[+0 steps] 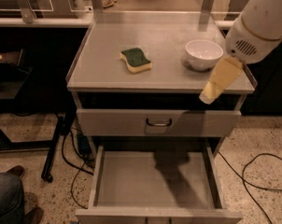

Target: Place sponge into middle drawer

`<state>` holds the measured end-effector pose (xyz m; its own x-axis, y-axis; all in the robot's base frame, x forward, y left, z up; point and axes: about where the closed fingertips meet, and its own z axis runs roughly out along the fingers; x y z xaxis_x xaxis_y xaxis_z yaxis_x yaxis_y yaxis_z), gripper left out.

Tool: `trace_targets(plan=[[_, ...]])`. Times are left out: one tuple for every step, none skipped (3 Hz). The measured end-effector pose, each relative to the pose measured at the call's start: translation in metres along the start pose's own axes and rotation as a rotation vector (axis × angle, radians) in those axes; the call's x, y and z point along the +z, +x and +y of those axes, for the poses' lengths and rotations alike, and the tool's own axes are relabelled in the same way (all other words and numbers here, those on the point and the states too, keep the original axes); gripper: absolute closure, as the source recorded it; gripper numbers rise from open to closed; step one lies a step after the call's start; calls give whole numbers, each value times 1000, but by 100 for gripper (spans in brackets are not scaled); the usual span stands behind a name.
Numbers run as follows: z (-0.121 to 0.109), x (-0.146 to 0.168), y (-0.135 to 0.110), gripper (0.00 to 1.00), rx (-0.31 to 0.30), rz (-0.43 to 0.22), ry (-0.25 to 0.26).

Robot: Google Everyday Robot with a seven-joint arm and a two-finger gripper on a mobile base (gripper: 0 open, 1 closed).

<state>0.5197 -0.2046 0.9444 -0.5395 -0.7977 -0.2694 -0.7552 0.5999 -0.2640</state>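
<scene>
The sponge (136, 59), pale yellow with a dark green top, lies flat on the grey cabinet top (113, 76), left of centre. The middle drawer (131, 181) is pulled out below, and its plain grey floor holds nothing but the arm's shadow. My gripper (209, 96) hangs from the white arm (260, 22) over the cabinet's front right corner, pointing down and left. It is to the right of the sponge, apart from it, and holds nothing that I can see.
A white bowl (204, 54) stands on the cabinet top at the right, just behind the gripper. A closed drawer front with a small bar handle (158, 122) sits above the open drawer. Cables (260, 171) lie on the floor at right. A person's leg (5, 199) is at bottom left.
</scene>
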Motion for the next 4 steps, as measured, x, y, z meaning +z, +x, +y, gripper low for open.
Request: trace_targets(plan=[[1,2,-1,0,28,-1,-5],[10,14,-20,0,41,-31,-12],[-5,32,-55,0,119,-39,4],[-21,49,-102,0,135,-43,25]])
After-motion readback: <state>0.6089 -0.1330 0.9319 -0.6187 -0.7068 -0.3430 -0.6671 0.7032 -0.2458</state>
